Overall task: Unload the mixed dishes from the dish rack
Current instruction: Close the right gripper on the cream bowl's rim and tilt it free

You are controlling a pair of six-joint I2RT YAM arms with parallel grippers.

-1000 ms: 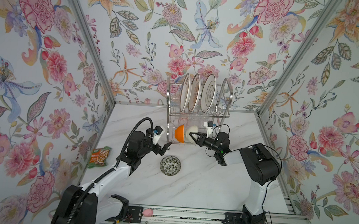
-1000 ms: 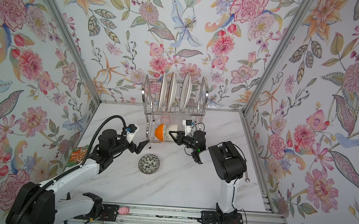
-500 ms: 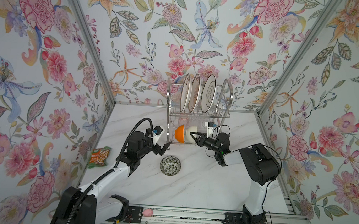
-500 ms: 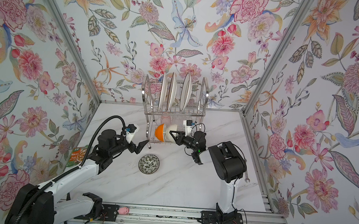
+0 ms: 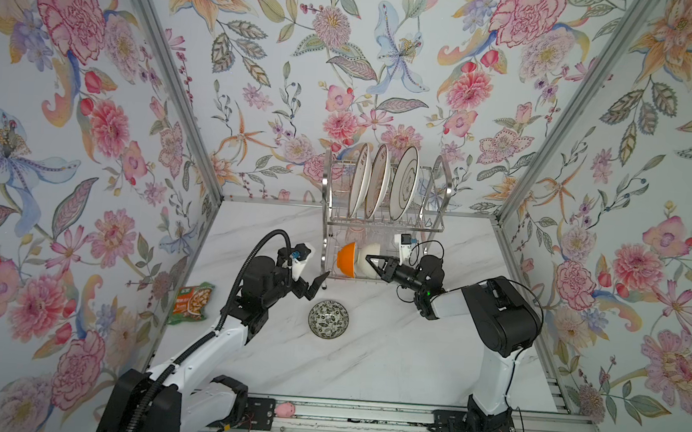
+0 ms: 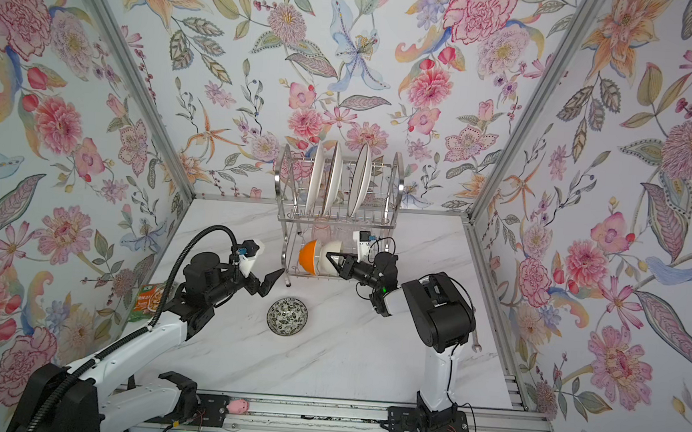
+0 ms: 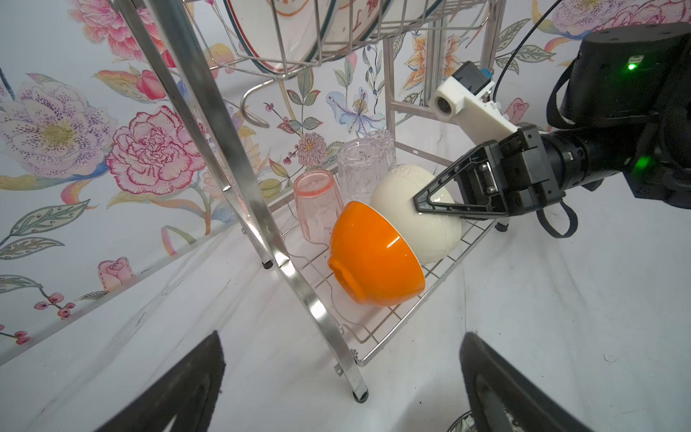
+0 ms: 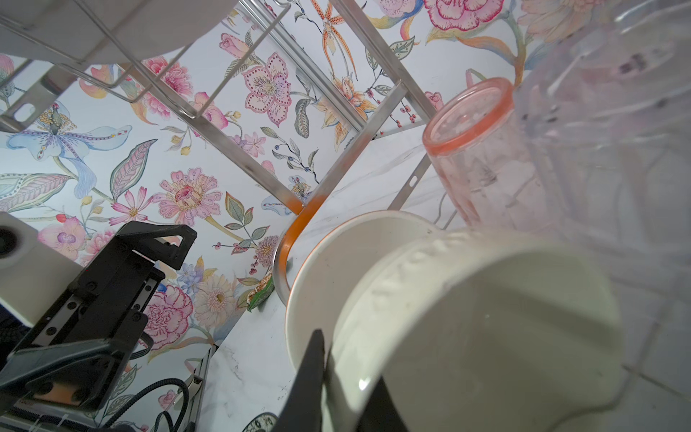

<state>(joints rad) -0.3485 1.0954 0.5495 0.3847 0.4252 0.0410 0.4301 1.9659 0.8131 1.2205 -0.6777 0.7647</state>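
1. Dish rack (image 5: pixel 414 226) is set at the middle of the far edge of the table (image 5: pixel 388 362).
2. 3 plates (image 5: pixel 379 182) are stood on edge in the slots of its upper tier.
3. On the lower tier, an orange bowl (image 7: pixel 374 258) is tipped on its side at the front, with its foot turned toward the rack's left end. A cream bowl (image 7: pixel 396 187) is lodged just beside its open mouth; whether the 2 touch cannot be told.
4. Behind the bowls, a pink tumbler (image 7: pixel 318 205) and a clear tumbler (image 7: pixel 361 168) are stood on end, just beside each other.
5. The right gripper (image 7: pixel 417 204) is reached into the lower tier from the rack's right end and is clamped on the cream bowl. In the right wrist view the bowl's wall is seen pinched between the 2 fingers.
6. The left gripper (image 7: pixel 342 338) is held over the table with its jaws wide apart and nothing between them. It is placed just outside the rack's left front leg, apart from the orange bowl.
7. A patterned bowl (image 5: pixel 328 319) is set upright on the table, in front of the rack, between the 2 arms.
8. A food packet (image 5: pixel 192 302) is laid at the table's left edge.
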